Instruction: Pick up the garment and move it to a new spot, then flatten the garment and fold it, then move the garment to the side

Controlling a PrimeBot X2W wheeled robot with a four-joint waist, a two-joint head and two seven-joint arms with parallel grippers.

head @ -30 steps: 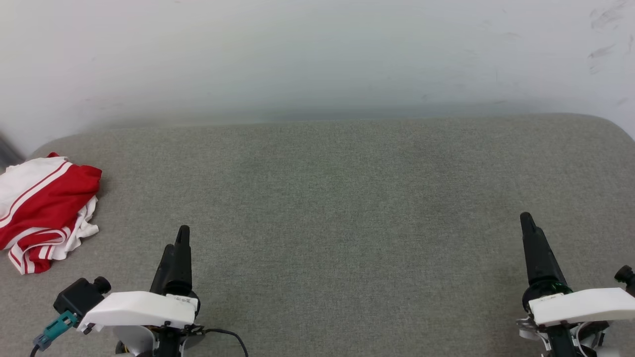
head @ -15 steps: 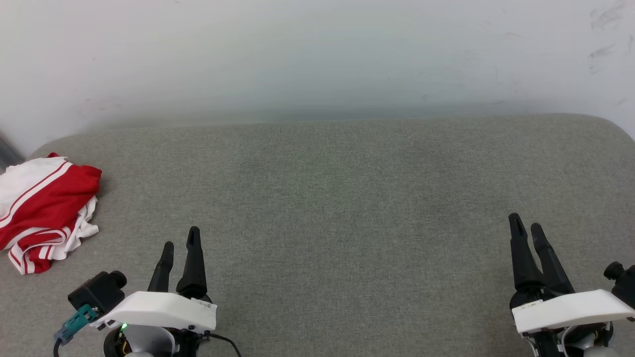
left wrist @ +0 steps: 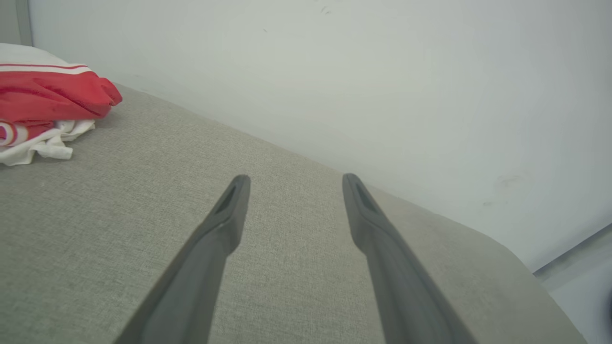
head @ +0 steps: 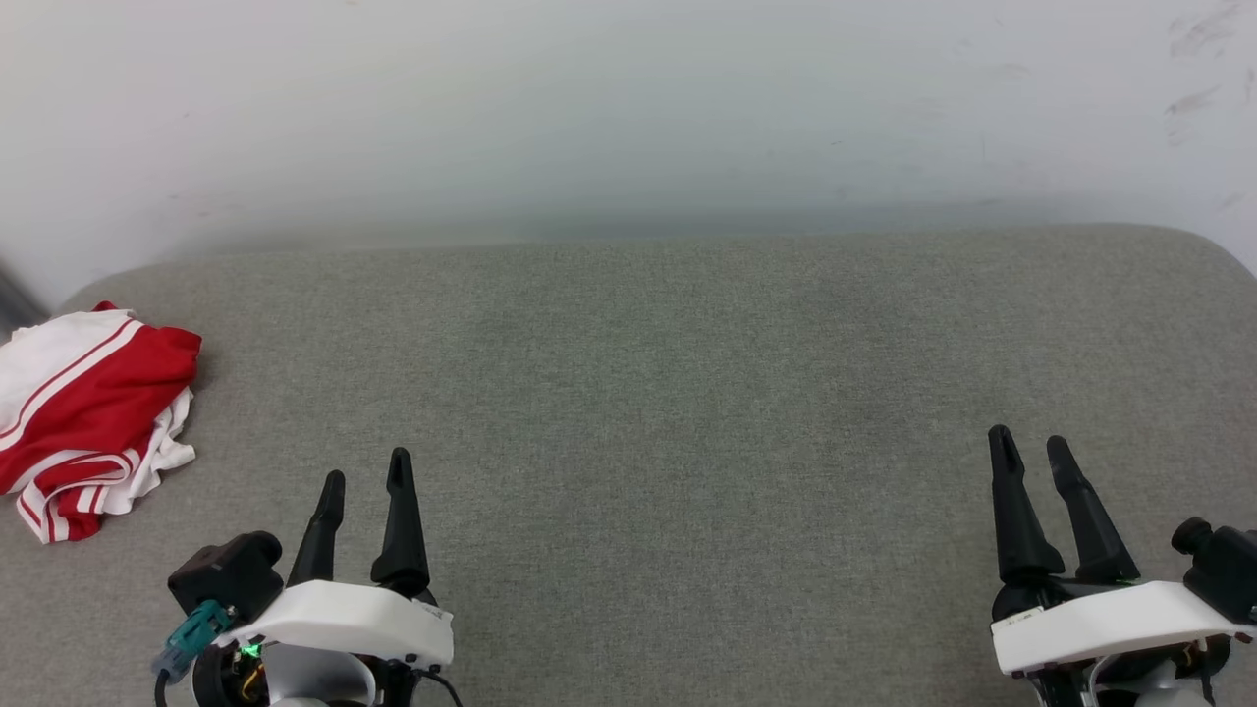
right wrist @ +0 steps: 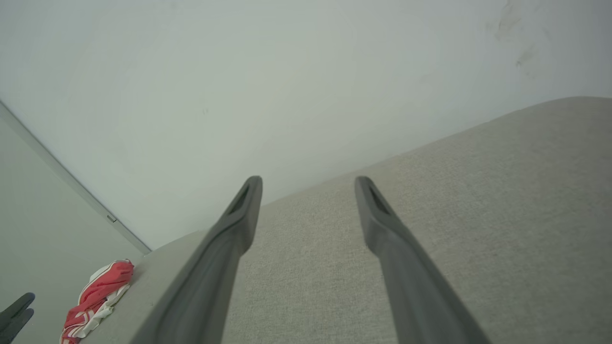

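Observation:
The garment (head: 88, 412) lies bunched at the far left edge of the grey fabric surface (head: 648, 393), red with white sleeve cloth and red-and-white striped trim. It shows again in the left wrist view as the garment (left wrist: 52, 95) at upper left, and small at lower left in the right wrist view (right wrist: 98, 296). My left gripper (head: 365, 466) stands open at lower left, right of the garment and apart from it. Over bare fabric at lower right, my right gripper (head: 1028, 437) is open. Both hold nothing, as the left gripper (left wrist: 295, 179) and right gripper (right wrist: 308, 179) show.
A pale wall (head: 628, 118) rises directly behind the surface's far edge. The surface has rounded corners at far left and far right. The left arm's fingers (right wrist: 16, 310) show at the lower left of the right wrist view.
Both wrists have rolled, so each pair of fingers now shows side by side instead of overlapped. The left gripper has drifted right, the right gripper left. The garment has not moved.

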